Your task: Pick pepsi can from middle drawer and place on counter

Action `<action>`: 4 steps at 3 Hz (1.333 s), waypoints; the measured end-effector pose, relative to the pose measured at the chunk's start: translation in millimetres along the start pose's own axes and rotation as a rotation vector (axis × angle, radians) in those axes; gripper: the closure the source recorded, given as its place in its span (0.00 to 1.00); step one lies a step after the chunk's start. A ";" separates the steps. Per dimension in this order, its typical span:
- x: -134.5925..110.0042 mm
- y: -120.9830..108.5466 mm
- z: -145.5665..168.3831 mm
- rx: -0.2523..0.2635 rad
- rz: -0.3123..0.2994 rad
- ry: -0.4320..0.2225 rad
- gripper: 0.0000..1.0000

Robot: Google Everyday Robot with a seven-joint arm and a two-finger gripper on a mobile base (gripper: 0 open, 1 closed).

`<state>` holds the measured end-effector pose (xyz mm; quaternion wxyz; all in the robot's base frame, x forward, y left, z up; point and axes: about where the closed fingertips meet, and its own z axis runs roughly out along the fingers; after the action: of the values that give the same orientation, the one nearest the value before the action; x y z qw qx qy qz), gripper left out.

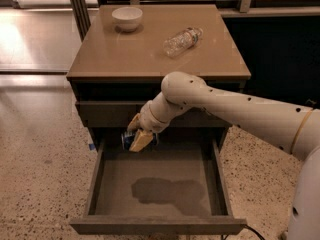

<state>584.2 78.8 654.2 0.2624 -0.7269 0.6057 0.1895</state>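
Observation:
The middle drawer (150, 194) stands pulled out below the counter (130, 54), its flat floor bare. My gripper (138, 135) is at the drawer's back left, just in front of the cabinet face. Its tan fingers are shut on the pepsi can (131, 139), a dark blue can lying on its side between them, lifted above the drawer floor. My white arm reaches in from the right across the drawer.
A white bowl (127, 18) sits at the counter's back left. A clear plastic water bottle (182, 41) lies on its side at the back right. The closed upper drawer front (105, 115) is right behind the gripper. Speckled floor lies to the left.

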 end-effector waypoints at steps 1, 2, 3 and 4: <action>-32.5 -19.8 -44.8 0.033 -0.077 0.031 1.00; -66.3 -79.4 -114.5 0.071 -0.173 0.047 1.00; -66.3 -79.5 -114.5 0.071 -0.173 0.047 1.00; -74.0 -82.5 -119.5 0.061 -0.200 0.041 1.00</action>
<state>645.6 74.2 805.1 0.2896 -0.7789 0.5411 0.1289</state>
